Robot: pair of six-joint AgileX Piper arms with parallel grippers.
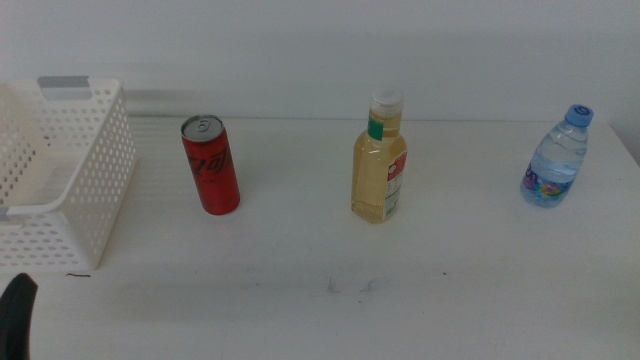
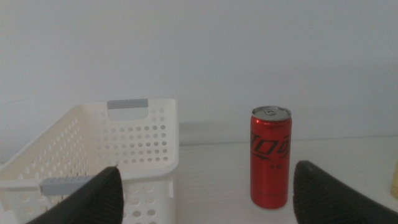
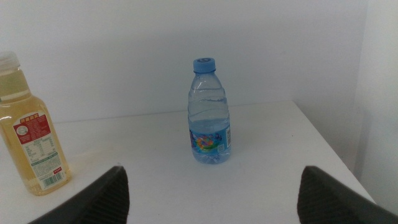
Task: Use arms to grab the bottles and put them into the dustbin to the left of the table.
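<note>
Nearest the middle camera, at about seven o'clock in its picture, a dark tip of the left gripper (image 1: 18, 312) pokes up from the bottom edge, high over the flat white table (image 1: 330, 300). In its own wrist view the left gripper (image 2: 205, 193) has its two dark jaws spread wide with nothing between them, the slim red soda can (image 2: 271, 157) standing upright ahead in the gap. The right gripper (image 3: 211, 193) is out of the middle view; its wrist view shows jaws likewise spread wide and empty, facing the clear water bottle with a blue cap (image 3: 209, 112).

In the middle view the white perforated plastic basket with a grey handle rim (image 1: 95, 170) sits at nine o'clock. The can (image 1: 210, 165) stands just right of it, near but apart. The yellow-liquid bottle with a white cap (image 1: 379, 160) stands near the centre, towards one o'clock, and the water bottle (image 1: 556, 157) is at three o'clock, close to the table's right edge. All three are upright and untouched, so I judge the task has not begun.

The risks: the can is tall and slim, so a jaw brushing it off-centre could topple it and send it rolling. The water bottle is light and near the edge; a nudge could push it off the table. The basket wall beside the can leaves the left jaw little room.
</note>
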